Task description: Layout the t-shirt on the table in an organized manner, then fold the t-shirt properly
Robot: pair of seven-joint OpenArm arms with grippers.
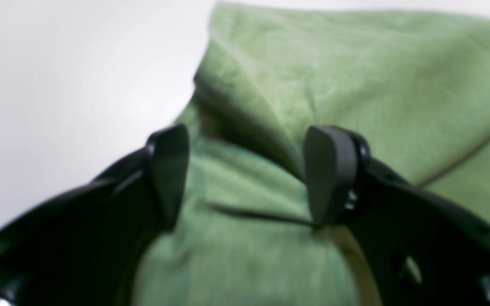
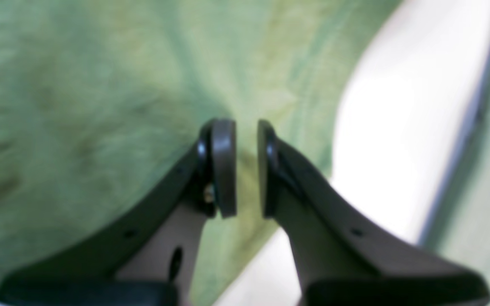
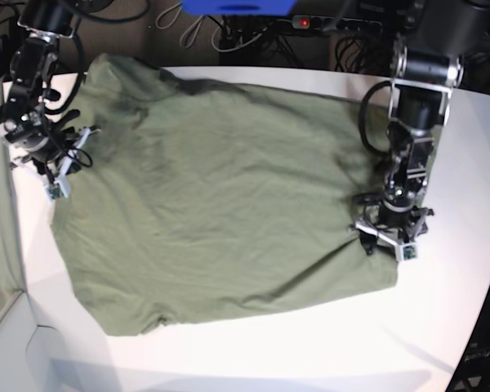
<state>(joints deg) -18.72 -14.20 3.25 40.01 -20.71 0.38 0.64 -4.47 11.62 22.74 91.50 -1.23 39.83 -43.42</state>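
Straddling a raised fold of cloth, the left gripper (image 1: 247,174) has its fingers (image 1: 330,170) spread wide, pinching nothing, at the t-shirt's (image 3: 220,212) 3 o'clock edge in the base view. The right gripper (image 2: 247,168) shows its fingers (image 2: 223,165) nearly together with a slim gap; cloth bunches up toward that gap, so they seem to nip a thin fold, though blur leaves the hold uncertain. It sits at the shirt's 9 o'clock edge. The t-shirt lies spread but rumpled across the white surface (image 3: 441,327), its 10 o'clock corner apparently draped past the rim. Judged from here, a pull by the right arm alone could drag the shirt farther off the rim. The left fingers, closing on that ridge, could take several layers and leave a crooked fold.
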